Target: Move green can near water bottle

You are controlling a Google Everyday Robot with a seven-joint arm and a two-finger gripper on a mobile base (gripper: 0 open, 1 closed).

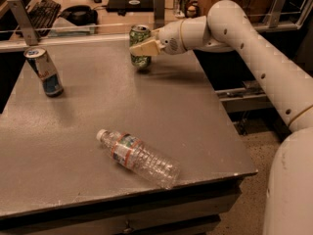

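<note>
The green can (140,60) is upright at the far edge of the grey table (190,116), right of the middle. My gripper (139,47) is at the can's upper half, reaching in from the right, with a cream finger across the can's front. The can's base is just off the table. The water bottle (139,158) lies on its side near the table's front edge, with its white cap pointing to the back left. It is well apart from the can.
A blue-and-silver can (44,71) stands at the table's left side. Behind the table a rail with metal posts (19,18) fronts a desk with a keyboard (43,8). My white arm (259,58) crosses the right side. The table's right edge drops to the floor.
</note>
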